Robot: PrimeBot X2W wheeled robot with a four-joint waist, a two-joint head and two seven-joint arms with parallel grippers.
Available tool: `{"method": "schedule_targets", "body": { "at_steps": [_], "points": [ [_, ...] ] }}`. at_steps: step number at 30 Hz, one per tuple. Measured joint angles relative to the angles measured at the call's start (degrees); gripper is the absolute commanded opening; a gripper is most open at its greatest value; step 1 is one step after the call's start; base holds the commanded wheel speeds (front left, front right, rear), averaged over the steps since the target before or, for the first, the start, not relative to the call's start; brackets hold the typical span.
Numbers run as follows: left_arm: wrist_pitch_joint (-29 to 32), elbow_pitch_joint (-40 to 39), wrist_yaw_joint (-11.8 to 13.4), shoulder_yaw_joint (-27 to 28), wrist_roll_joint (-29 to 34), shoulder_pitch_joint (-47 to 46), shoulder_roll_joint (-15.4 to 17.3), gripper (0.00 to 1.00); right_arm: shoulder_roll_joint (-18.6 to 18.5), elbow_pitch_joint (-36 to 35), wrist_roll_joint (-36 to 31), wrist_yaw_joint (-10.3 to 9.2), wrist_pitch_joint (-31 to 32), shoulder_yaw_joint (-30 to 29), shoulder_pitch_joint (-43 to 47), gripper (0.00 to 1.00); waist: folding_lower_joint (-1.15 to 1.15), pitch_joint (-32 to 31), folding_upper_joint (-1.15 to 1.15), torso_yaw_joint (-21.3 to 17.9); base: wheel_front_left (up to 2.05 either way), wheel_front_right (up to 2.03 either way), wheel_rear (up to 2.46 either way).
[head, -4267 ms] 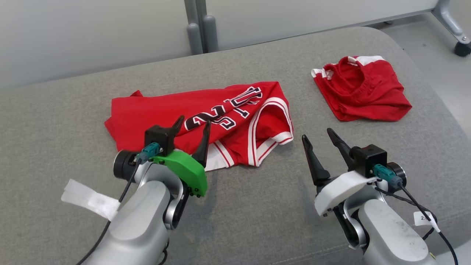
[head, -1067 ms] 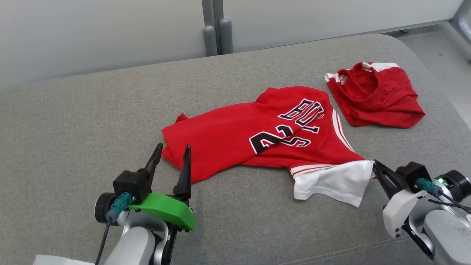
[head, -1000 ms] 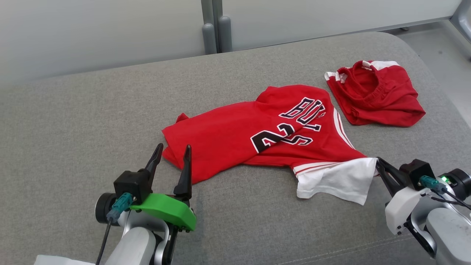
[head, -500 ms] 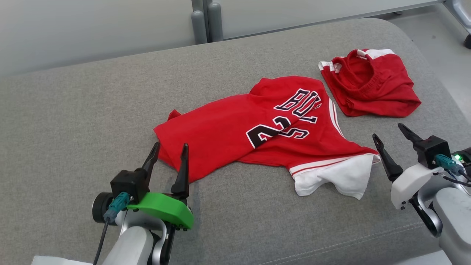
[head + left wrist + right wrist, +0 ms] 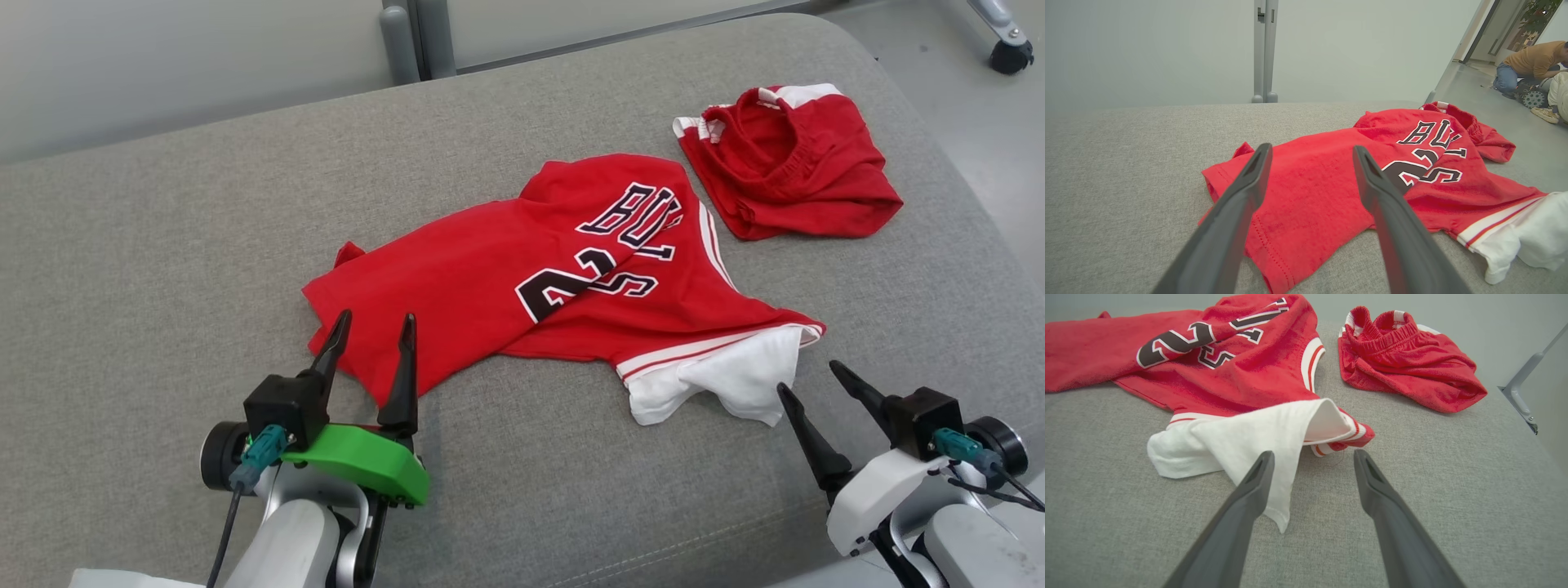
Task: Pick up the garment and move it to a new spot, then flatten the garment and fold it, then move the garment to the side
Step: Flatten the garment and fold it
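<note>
Head view | one jersey point(image 5: 490, 278) | one pair, seemingly shorts point(image 5: 788, 175) | two tools: left tool point(image 5: 375, 317) spread, right tool point(image 5: 808, 376) spread

Red shorts point(image 5: 788, 163), crumpled, white trim at the elastic waistband, at 1 o'clock in head view. They lie on a grey fabric cushion point(image 5: 163, 245) that spans most of the frame. It has a rounded corner at 2 o'clock and a stitched seam point(image 5: 702, 535) near the front edge at 5 o'clock. Past the cushion at 12 o'clock: pale wall panels point(image 5: 163, 65), two grey posts point(image 5: 406, 37) side by side at the joint. Grey floor point(image 5: 939, 73) at 2 o'clock, with a black caster wheel point(image 5: 1011, 55) in the far corner. Left wrist view: person point(image 5: 1531, 61) in an orange top and jeans, low on the floor at 2 o'clock; green plant point(image 5: 1541, 10) at 1 o'clock. Right wrist view: grey metal leg point(image 5: 1521, 390) at 3 o'clock.
</note>
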Motion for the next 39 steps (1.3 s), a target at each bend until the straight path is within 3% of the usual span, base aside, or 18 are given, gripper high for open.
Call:
{"method": "schedule_targets", "body": {
  "at_steps": [6, 15, 16, 17, 18, 19, 23, 27, 32, 39],
  "points": [
    [0.0, 0.36, 0.0, -1.43, 0.36, -0.02, -0.03, 1.0, 0.13, 0.13, 0.14, 1.12, 0.0, 0.9, 1.1, 1.0, 0.0, 0.74, 0.0, -0.56, 0.0, 0.0, 0.0],
    [0.01, 0.65, 0.0, -2.61, 0.58, -0.1, -0.08, 1.0, -0.04, 4.33, -0.03, 2.52, 0.0, 2.4, 0.87, 1.0, 0.0, 1.29, 0.0, 1.69, 0.0, 0.0, 0.0],
    [0.01, 0.65, 0.0, -2.68, 0.57, -0.11, -0.08, 1.0, 0.04, 4.92, 0.03, 2.55, 0.0, 2.58, 0.79, 0.97, 0.0, 1.36, 0.0, 2.08, 0.0, 0.0, 0.0],
    [0.01, 0.65, 0.0, -2.69, 0.58, -0.13, -0.08, 1.0, 0.12, 5.36, 0.03, 2.77, 0.0, 2.83, 0.64, 0.84, 0.0, 1.45, 0.0, 2.46, 0.0, 0.0, 0.0],
    [0.01, 0.65, 0.0, -2.67, 0.57, -0.14, -0.08, 1.0, 0.22, 5.65, 0.03, 2.98, 0.0, 3.1, 0.4, 0.56, 0.0, 1.54, 0.0, 2.86, 0.0, 0.0, 0.0],
    [0.01, 0.65, 0.0, -2.58, 0.57, -0.14, -0.08, 1.0, 0.38, 5.92, 0.04, 3.0, 0.0, 3.35, -0.02, 0.47, 0.0, 1.63, 0.0, 3.23, 0.0, 0.0, 0.0],
    [0.01, 0.73, 0.0, -1.36, 0.57, -0.14, -0.07, 1.0, 1.33, 6.64, 0.04, 3.52, 0.0, 4.44, -2.87, 0.3, 0.0, 2.09, 0.0, 4.23, 0.0, 0.0, 0.0],
    [0.01, 0.89, 0.0, 0.19, 0.54, -0.14, 0.14, 1.0, 2.21, 8.03, 0.58, 3.98, 0.0, 6.42, -4.55, 0.0, 0.0, 2.14, 0.0, 3.95, 0.0, 0.0, 0.0],
    [0.01, 1.03, 0.0, 0.75, 0.46, -0.13, 0.12, 1.0, 2.79, 4.5, 3.07, 4.05, 0.0, 6.5, -5.67, 0.0, 0.0, 1.57, 0.0, 3.36, 0.0, 0.0, 0.0],
    [0.01, 2.34, 0.0, 1.68, 0.3, 0.04, 0.11, 1.0, 4.88, -14.05, 9.91, 4.08, 0.0, 2.3, -14.81, 0.0, 0.0, -0.31, 0.0, 2.51, 0.0, 0.0, 0.0]
  ]
}}
